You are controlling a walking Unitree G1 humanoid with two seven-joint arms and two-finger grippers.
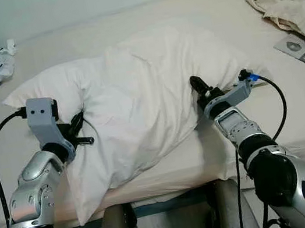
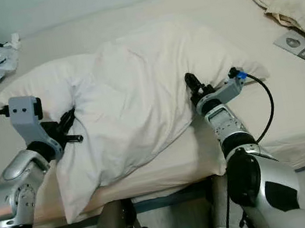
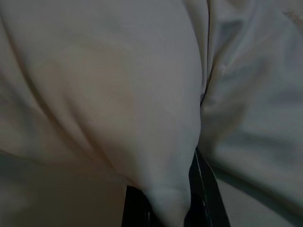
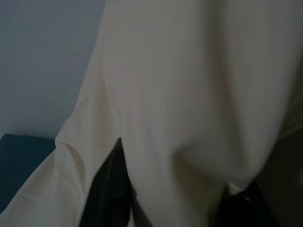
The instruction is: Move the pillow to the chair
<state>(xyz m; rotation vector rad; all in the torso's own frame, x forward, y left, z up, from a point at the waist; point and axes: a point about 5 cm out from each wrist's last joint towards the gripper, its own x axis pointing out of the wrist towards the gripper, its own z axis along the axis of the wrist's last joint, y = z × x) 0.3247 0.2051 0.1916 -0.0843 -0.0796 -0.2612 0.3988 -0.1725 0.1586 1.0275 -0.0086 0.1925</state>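
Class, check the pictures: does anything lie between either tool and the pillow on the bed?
Nothing visible does. The left tool and right tool both press into the pillow, its fabric bunched between their fingers. The chair cannot be judged.

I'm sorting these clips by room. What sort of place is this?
Most likely a bedroom: a bed with a cream sheet reaches to the wall, a large white pillow lies on it between the left gripper and right gripper, and crumpled cloth sits near the far corner.
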